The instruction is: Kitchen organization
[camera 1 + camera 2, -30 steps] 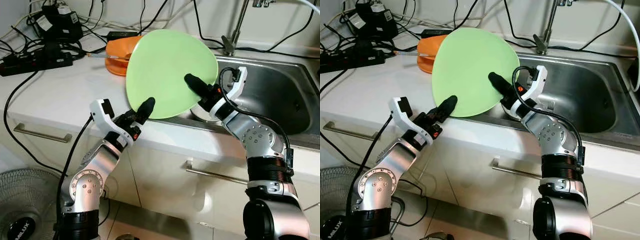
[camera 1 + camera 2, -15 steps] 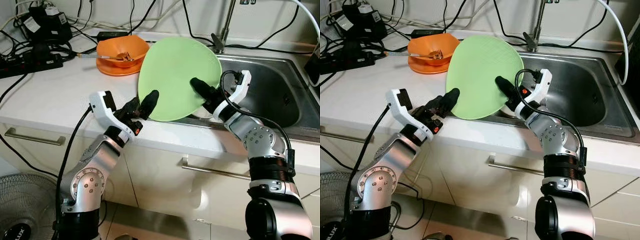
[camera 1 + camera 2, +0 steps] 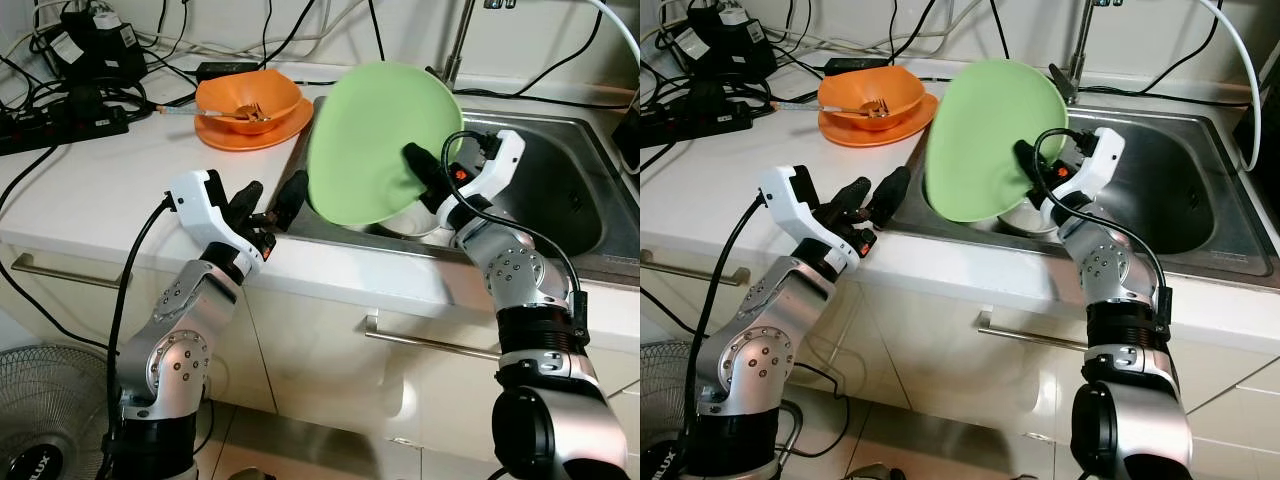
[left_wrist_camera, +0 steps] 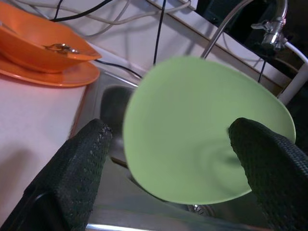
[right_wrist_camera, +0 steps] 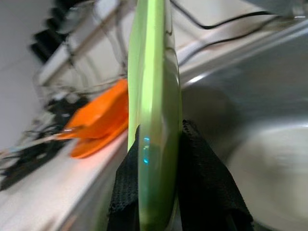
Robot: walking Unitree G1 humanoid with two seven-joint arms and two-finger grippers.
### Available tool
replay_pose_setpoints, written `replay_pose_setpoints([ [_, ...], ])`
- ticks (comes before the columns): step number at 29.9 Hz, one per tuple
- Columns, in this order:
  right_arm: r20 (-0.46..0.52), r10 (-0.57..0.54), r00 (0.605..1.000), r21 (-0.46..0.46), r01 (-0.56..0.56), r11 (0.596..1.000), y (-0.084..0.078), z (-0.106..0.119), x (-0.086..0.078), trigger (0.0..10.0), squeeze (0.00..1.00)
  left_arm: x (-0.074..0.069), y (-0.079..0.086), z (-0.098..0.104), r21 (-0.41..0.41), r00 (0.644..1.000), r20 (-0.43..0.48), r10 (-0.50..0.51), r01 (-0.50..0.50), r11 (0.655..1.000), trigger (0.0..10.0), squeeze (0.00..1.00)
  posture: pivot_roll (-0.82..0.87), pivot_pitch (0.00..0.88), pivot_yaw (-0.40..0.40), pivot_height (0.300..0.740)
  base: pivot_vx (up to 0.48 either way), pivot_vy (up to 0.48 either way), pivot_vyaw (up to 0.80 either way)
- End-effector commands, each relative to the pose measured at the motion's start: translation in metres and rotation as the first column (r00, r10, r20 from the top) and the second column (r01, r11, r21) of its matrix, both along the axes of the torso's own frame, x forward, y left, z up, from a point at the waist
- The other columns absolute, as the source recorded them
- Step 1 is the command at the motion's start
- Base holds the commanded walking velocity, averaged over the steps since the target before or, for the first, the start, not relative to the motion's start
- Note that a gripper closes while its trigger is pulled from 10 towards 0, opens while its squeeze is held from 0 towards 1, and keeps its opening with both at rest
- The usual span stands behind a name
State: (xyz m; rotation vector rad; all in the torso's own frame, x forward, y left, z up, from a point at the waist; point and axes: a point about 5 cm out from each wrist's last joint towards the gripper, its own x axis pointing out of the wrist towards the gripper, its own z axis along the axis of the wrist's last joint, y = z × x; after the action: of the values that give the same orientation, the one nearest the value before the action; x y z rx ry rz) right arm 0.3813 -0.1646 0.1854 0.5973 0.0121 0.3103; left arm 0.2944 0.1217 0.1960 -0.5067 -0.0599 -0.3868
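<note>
A light green plate (image 3: 375, 140) stands tilted on edge above the sink's left rim. My right gripper (image 3: 415, 165) is shut on its lower right rim; in the right wrist view the plate's edge (image 5: 154, 96) is pinched between both fingers (image 5: 202, 183). My left gripper (image 3: 272, 192) is open at the counter's front edge, just left of the plate and apart from it. In the left wrist view the plate (image 4: 202, 134) hangs beyond the spread fingers (image 4: 82, 163). An orange bowl (image 3: 247, 97) holding a utensil sits on an orange plate (image 3: 290, 118) on the counter behind.
The steel sink (image 3: 560, 170) holds a white bowl (image 3: 420, 218) under the green plate, with the faucet (image 3: 462, 40) behind. Power strips and cables (image 3: 70, 110) crowd the counter's back left. A fan (image 3: 40, 440) stands on the floor at the left.
The right gripper has carried the green plate to the right, over the sink. The left gripper has let go of the plate's edge and stays open at the counter edge.
</note>
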Motion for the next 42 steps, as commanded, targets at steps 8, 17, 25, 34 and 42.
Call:
replay_pose_setpoints([
  [8,-0.009,-0.164,0.986,-0.246,0.157,0.957,-0.019,-0.001,0.01,10.0,0.0,-0.006,-0.001,-0.004,0.089,1.0,-0.029,0.0,0.002,0.996,10.0,0.0,0.02,0.056,0.045,0.74,0.0,0.0,0.0],
  [17,-0.122,-0.148,0.981,-0.448,0.079,0.89,-0.019,-0.023,0.014,10.0,0.0,-0.006,0.001,-0.011,0.224,0.999,-0.05,0.004,0.008,0.975,10.0,0.0,0.03,0.067,0.047,0.74,0.0,0.0,0.0],
  [25,-0.186,0.004,0.982,-0.541,-0.106,0.835,0.003,-0.029,0.018,10.0,0.0,-0.011,0.002,-0.014,0.253,0.998,-0.063,-0.004,0.02,0.967,10.0,0.0,0.06,0.079,0.047,0.74,0.0,0.0,0.0],
  [34,-0.203,0.067,0.977,-0.565,-0.173,0.807,0.021,-0.03,0.02,10.0,0.69,-0.015,0.006,-0.013,0.269,0.998,-0.061,0.002,0.014,0.963,10.0,0.0,0.09,0.083,0.047,0.74,0.0,0.0,0.0],
  [42,-0.225,0.088,0.97,-0.577,-0.206,0.79,0.024,-0.036,0.018,10.0,1.0,-0.014,0.008,-0.014,0.277,0.998,-0.067,0.008,0.011,0.961,10.0,0.0,0.09,0.081,0.045,0.74,0.0,0.0,0.0],
])
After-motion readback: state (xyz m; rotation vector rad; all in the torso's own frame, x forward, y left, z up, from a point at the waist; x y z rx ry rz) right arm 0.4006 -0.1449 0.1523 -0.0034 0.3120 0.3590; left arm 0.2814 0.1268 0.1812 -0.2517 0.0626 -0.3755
